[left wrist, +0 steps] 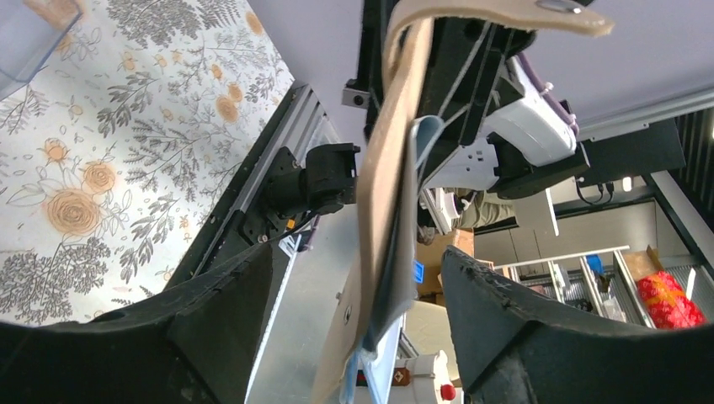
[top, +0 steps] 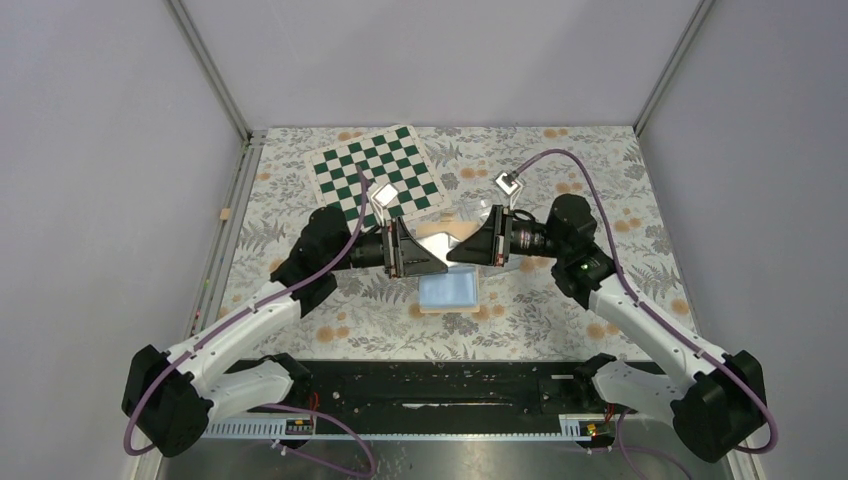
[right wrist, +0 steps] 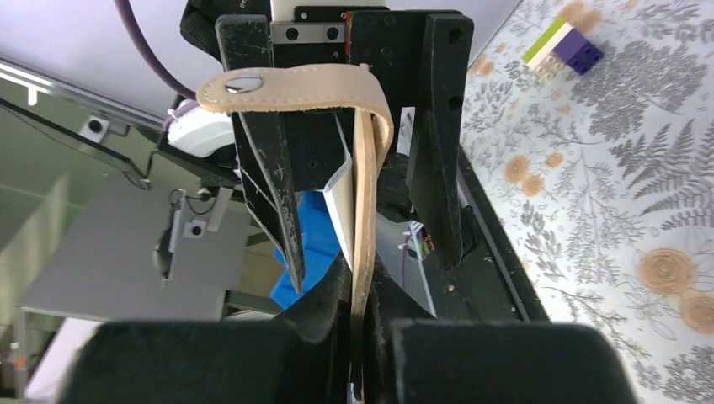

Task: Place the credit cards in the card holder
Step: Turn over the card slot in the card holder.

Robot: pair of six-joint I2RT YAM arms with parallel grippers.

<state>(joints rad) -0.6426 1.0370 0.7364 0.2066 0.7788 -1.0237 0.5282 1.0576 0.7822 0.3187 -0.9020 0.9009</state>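
Note:
The tan card holder (top: 448,290) hangs open between the two grippers above the middle of the table, its light-blue inside facing up. My right gripper (top: 462,250) is shut on its tan edge (right wrist: 364,252); the snap strap (right wrist: 286,88) curls over the top. My left gripper (top: 428,255) is open, and its fingers (left wrist: 227,311) stand well apart on either side of the hanging holder (left wrist: 379,210) without touching it. A thin pale bluish card (left wrist: 425,143) lies against the holder's inner face; it also shows in the right wrist view (right wrist: 341,206). I see no other cards.
A green-and-white chessboard mat (top: 375,178) lies at the back left. A clear plastic box (left wrist: 34,34) stands behind the grippers. A stack of purple, green and cream blocks (right wrist: 564,46) lies on the flowered tablecloth. A black rail (top: 450,385) runs along the near edge.

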